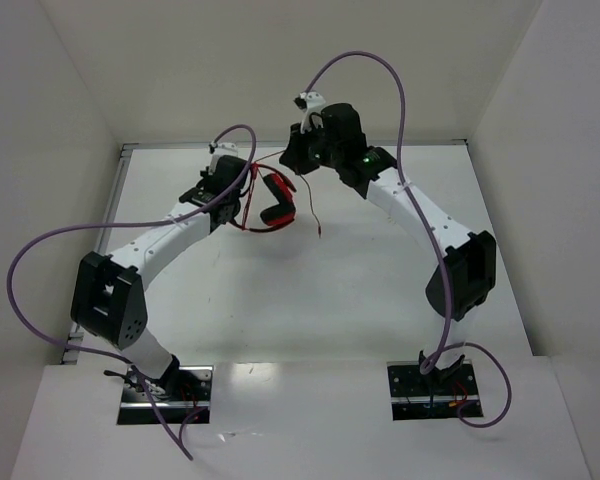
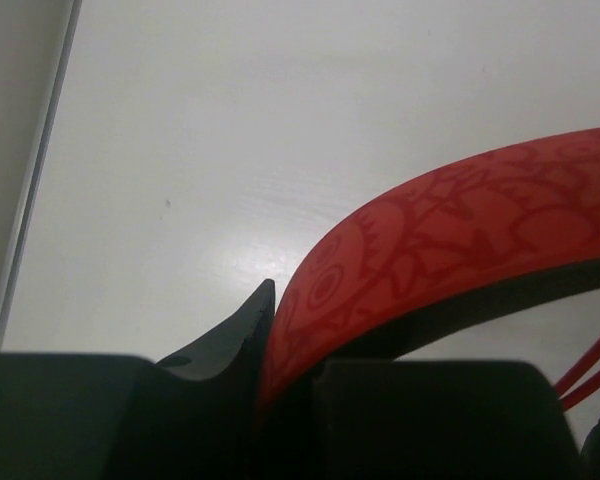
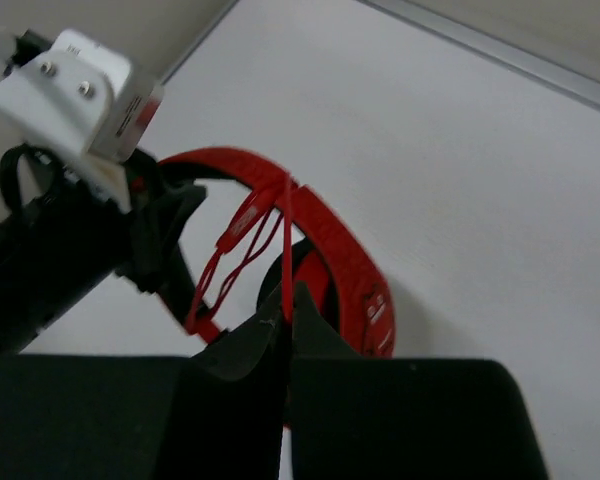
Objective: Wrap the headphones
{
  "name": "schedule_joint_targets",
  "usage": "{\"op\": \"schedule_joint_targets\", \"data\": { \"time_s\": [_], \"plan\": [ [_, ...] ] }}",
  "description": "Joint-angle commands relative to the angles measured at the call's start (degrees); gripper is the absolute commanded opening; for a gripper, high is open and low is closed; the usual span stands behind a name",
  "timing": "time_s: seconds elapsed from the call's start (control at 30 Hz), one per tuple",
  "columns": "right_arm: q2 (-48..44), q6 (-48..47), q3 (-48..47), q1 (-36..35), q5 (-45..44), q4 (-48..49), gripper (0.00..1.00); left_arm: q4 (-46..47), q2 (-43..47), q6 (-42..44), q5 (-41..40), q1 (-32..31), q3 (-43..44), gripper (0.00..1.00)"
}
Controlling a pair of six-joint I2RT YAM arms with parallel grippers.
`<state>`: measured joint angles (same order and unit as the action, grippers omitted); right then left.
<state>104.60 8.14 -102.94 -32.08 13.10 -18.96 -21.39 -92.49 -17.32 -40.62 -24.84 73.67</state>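
The red headphones (image 1: 276, 200) hang above the far middle of the white table. My left gripper (image 1: 232, 196) is shut on the patterned red band (image 2: 450, 225), which arcs up to the right from between its jaws. My right gripper (image 3: 289, 310) is shut on the thin red cord (image 3: 286, 250), which runs taut from its fingertips up to the band (image 3: 310, 215). Several cord loops lie over the band beside the left gripper. A loose end of cord (image 1: 318, 222) trails down toward the table. One red cup with black padding (image 3: 365, 300) shows behind my right fingers.
White walls close in the table (image 1: 310, 290) at the back and both sides. Thick purple robot cables (image 1: 380, 70) arch above both arms. The arm bases (image 1: 165, 385) stand at the near edge.
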Motion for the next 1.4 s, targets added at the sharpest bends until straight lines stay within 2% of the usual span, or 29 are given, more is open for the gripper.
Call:
{"op": "schedule_joint_targets", "data": {
  "time_s": [0.0,0.1,0.13,0.2,0.3,0.53,0.63,0.67,0.8,0.87,1.0,1.17,1.37],
  "plan": [
    [-7.1,8.5,1.3,2.0,10.3,6.1,0.00,6.1,-1.1,-3.2,-5.1,4.1,0.1,0.00],
    [-8.9,17.7,7.6,2.0,20.2,12.4,0.00,8.6,-2.5,-6.7,-4.3,5.5,2.3,0.00],
    [-8.9,20.0,8.8,1.3,21.9,16.5,0.00,9.9,-2.5,-7.6,-4.3,5.5,2.3,0.00],
    [-7.1,23.8,9.6,-0.2,23.5,18.6,0.00,11.3,-2.5,-9.8,-5.0,5.5,3.0,0.00],
    [-4.5,23.1,4.8,-2.5,22.2,16.3,0.00,12.9,-3.5,-10.5,-5.0,5.5,5.2,0.00],
    [-3.3,23.6,3.6,-10.1,14.2,16.9,0.00,11.9,-6.5,-17.4,0.4,5.5,11.1,0.00],
    [-3.9,21.2,6.3,-14.1,7.1,15.7,0.00,11.2,-7.1,-20.8,3.3,6.1,13.8,0.00],
    [-3.9,20.3,7.3,-16.2,0.4,15.0,0.00,11.2,-7.1,-22.2,5.0,7.2,13.8,0.00],
    [-5.6,19.9,11.3,-17.0,-5.2,14.4,0.00,10.6,-6.6,-26.9,13.4,11.5,16.4,0.00],
    [-7.4,20.6,15.3,-17.0,-5.7,17.2,0.00,10.6,-6.6,-28.0,15.2,13.6,17.2,0.00],
    [-9.1,21.3,20.4,-17.0,-8.4,20.7,0.00,11.9,-6.0,-32.5,24.0,18.2,16.0,0.00],
    [-9.7,21.3,25.2,-17.0,-8.5,25.7,0.00,12.4,-5.5,-33.9,25.9,19.3,18.5,0.00],
    [-3.8,22.7,21.3,-18.2,-4.8,27.0,0.00,12.4,-6.6,-35.0,26.6,19.3,21.2,0.00]
  ]
}}
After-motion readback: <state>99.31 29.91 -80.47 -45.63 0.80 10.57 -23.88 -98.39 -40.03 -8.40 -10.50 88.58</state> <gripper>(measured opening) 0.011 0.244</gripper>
